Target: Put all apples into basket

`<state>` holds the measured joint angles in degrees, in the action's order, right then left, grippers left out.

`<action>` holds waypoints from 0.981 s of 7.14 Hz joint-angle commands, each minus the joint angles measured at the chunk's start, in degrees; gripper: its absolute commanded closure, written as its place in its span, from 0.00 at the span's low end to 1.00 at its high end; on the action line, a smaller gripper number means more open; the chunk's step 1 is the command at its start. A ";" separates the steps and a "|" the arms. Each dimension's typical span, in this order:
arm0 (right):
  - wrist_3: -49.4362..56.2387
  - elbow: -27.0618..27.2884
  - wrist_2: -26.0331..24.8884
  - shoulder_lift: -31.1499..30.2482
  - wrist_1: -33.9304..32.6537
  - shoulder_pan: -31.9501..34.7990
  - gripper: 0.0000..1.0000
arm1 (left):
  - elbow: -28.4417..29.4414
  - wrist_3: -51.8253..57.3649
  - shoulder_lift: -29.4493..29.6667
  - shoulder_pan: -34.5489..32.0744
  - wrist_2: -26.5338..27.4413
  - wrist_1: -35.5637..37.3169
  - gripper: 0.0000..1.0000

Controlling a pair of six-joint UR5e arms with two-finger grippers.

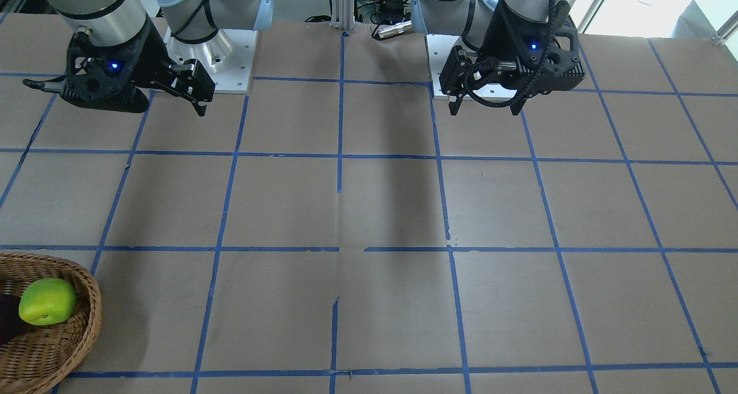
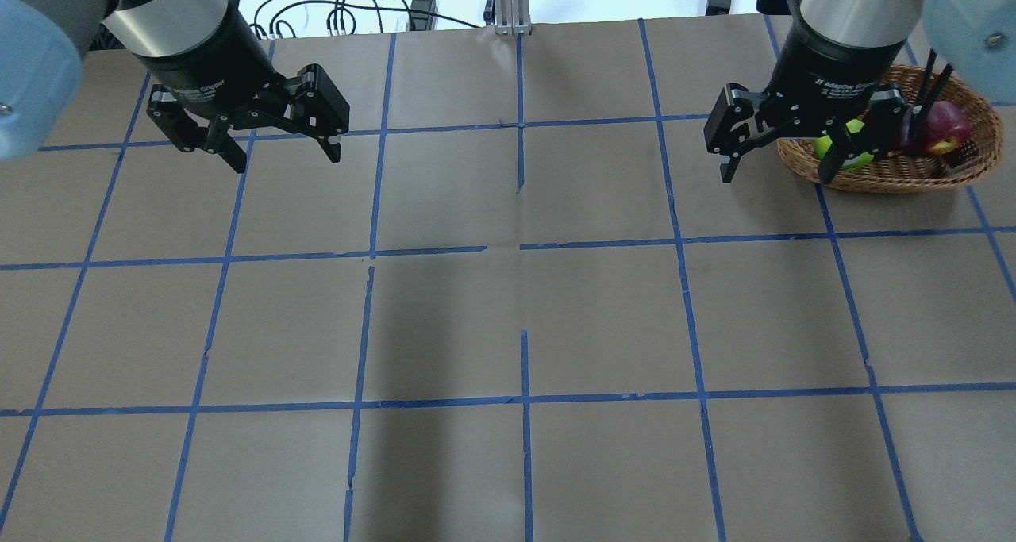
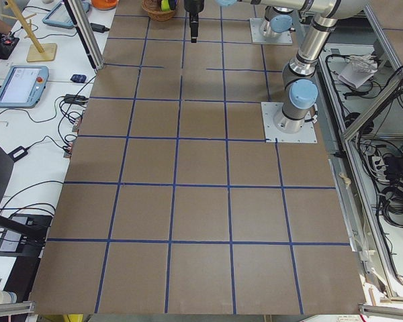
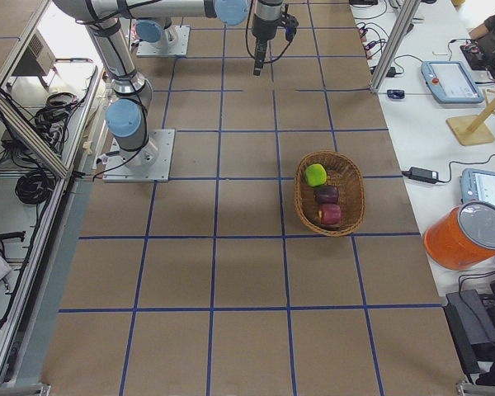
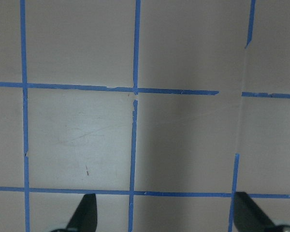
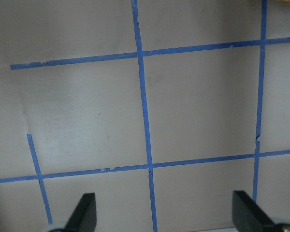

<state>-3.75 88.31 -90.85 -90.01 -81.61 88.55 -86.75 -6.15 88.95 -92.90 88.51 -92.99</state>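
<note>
Okay, front view: green apple (image 1: 47,301) sits in basket (image 1: 86,330). Overhead: left gripper (image 2: 286,159) and right gripper (image 2: 775,169) both spread wide, empty, raised off the table (image 2: 508,328), likely parked because the job looks done. Right side view: red apple (image 4: 331,214) and maroon apple (image 4: 327,194) are also inside the basket. Wrist views: open fingertips over taped table.

Blue-gridded brown table (image 4: 247,272) carries one wicker basket (image 4: 333,233).

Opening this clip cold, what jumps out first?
The wicker basket on the robot's right, toward the table's far side, holds all three apples in a row: the green apple, the dark maroon apple and the red apple. The left gripper and right gripper hang open and empty above the blue-taped table.
</note>
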 commanded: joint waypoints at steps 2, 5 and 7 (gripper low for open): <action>-0.11 -1.73 0.33 -0.08 0.75 -0.39 0.00 | 0.00 0.00 0.00 0.00 0.00 0.00 0.00; -0.11 -2.88 0.41 0.10 1.37 -0.13 0.00 | 0.00 0.00 -0.09 -0.09 -0.09 0.00 0.00; -0.11 -2.88 0.24 0.19 1.19 -0.13 0.00 | 0.00 0.00 -0.18 -0.09 -0.09 0.00 0.00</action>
